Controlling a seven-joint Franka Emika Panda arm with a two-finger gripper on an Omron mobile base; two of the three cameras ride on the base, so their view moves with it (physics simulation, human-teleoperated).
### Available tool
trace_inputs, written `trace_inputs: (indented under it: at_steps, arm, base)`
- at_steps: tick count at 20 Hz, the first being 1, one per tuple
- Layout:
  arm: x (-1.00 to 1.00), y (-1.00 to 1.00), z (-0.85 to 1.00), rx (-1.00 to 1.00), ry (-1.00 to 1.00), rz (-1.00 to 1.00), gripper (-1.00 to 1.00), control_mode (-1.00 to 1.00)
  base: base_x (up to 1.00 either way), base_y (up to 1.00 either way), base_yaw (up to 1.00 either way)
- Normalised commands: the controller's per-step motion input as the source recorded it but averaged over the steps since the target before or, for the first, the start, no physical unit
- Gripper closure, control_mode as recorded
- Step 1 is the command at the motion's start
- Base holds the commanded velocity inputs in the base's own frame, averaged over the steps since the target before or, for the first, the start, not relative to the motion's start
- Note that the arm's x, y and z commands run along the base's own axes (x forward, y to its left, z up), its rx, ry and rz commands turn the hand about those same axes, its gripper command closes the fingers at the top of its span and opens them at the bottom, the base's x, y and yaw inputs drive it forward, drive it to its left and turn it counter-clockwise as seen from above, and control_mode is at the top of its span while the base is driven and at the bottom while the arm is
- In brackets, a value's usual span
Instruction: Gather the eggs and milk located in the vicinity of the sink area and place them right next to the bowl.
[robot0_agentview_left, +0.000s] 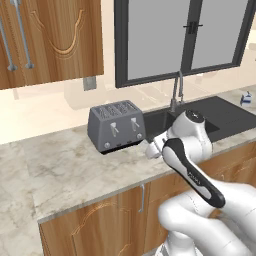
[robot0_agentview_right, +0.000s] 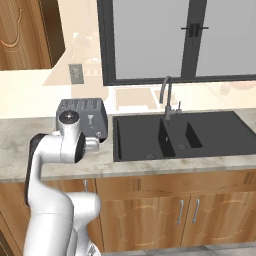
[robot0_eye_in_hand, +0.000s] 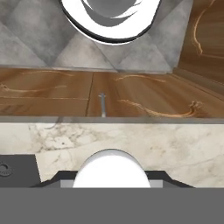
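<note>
While the tool (robot0_eye_in_hand: 112, 186) is closed on an egg (robot0_eye_in_hand: 111, 170) over the marble surface (robot0_agentview_left: 75, 170), the milk (robot0_agentview_left: 245, 99) waits at two o'clock beyond the sink (robot0_agentview_right: 180, 132); any jolt could roll the smooth egg free.

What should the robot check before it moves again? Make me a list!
1. Egg held: ok. The gripper is shut on what looks like the egg.
2. Room beside the toaster: cannot tell. The hand sits close to its front corner.
3. Milk gathered: not ok. The milk stands beyond the sink.
4. Where the bowl stands: cannot tell.
</note>
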Motion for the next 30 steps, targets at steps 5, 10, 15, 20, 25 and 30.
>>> trace_inputs:
  at_steps: [5,10,15,20,25,30]
  arm:
    - [0.0,-0.32,0.0,0.13,0.0,0.03,1.0,-1.0]
    - [0.0,-0.36,0.0,0.17,0.0,0.0,1.0,-1.0]
    - [0.0,-0.08,0.0,0.03,0.0,0.0,1.0,1.0]
    - [0.0,0.0,0.0,0.0,0.0,0.0,1.0,1.0]
    - [0.0,0.0,0.0,0.0,0.0,0.0,1.0,1.0]
    - [0.0,0.0,0.0,0.0,0.0,0.0,1.0,1.0]
  base:
    - [0.0,0.0,0.0]
    - [0.0,0.0,0.0]
    - [0.05,-0.38,0.07]
    - [0.24,-0.47,0.19]
    - [0.07,-0.46,0.15]
    - [-0.05,-0.68,0.09]
